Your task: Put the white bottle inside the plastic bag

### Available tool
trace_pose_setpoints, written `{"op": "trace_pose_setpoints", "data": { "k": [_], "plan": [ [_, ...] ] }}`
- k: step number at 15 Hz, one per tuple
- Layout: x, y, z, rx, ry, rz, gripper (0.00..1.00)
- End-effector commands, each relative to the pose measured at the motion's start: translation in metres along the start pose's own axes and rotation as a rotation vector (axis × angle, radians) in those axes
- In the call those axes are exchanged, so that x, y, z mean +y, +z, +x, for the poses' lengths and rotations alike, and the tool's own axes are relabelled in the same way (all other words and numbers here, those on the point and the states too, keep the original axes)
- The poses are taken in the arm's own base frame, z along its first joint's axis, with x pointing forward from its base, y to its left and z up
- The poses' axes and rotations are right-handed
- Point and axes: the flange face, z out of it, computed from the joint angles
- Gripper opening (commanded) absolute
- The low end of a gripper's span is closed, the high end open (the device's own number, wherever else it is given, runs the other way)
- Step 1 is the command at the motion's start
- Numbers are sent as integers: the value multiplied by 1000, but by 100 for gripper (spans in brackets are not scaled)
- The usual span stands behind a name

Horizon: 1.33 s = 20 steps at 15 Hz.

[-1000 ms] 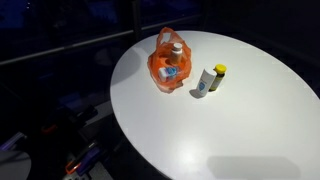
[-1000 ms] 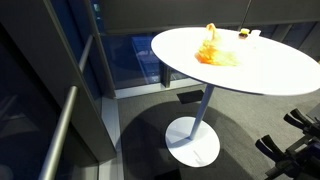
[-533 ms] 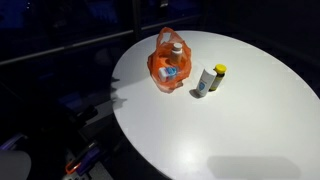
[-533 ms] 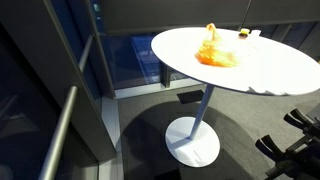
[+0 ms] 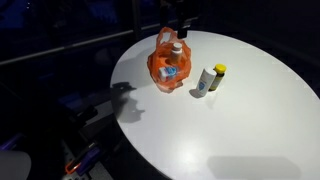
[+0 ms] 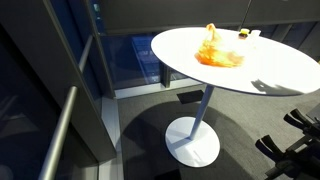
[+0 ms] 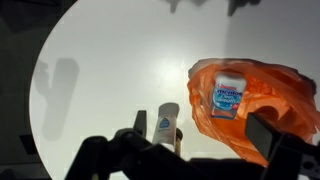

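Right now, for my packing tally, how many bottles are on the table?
3. A white-capped bottle sits inside the bag; the white bottle and a yellow-capped bottle are side by side beside it. The bag may hide more.

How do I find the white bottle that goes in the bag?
Find the round white table and the orange plastic bag on it. The white bottle sits outside the bag, beside a dark yellow-capped bottle. It is slim, white, with a blue-green mark.

1. An exterior view looks steeply down, close above my table (image 5: 250,120).
2. An exterior view stands far off, high, side-on to the table (image 6: 190,50).
3. My wrist view faces straight down; all share the plastic bag (image 7: 275,95).
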Motion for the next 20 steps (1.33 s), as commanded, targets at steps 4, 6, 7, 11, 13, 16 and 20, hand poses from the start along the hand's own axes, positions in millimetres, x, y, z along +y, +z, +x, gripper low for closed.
{"op": "trace_pose_setpoints", "data": {
  "k": [4,6,7,11,13,16,20],
  "plan": [
    [-2,1,-1,-4,-4,-1,100],
    [2,-2,10,4,38,-2,100],
    [3,-1,14,20,54,4,100],
    [9,15,41,13,86,34,100],
    [11,27,56,6,105,34,100],
    [12,50,79,-13,107,16,100],
    [9,81,107,-41,103,-7,100]
  ]
}}
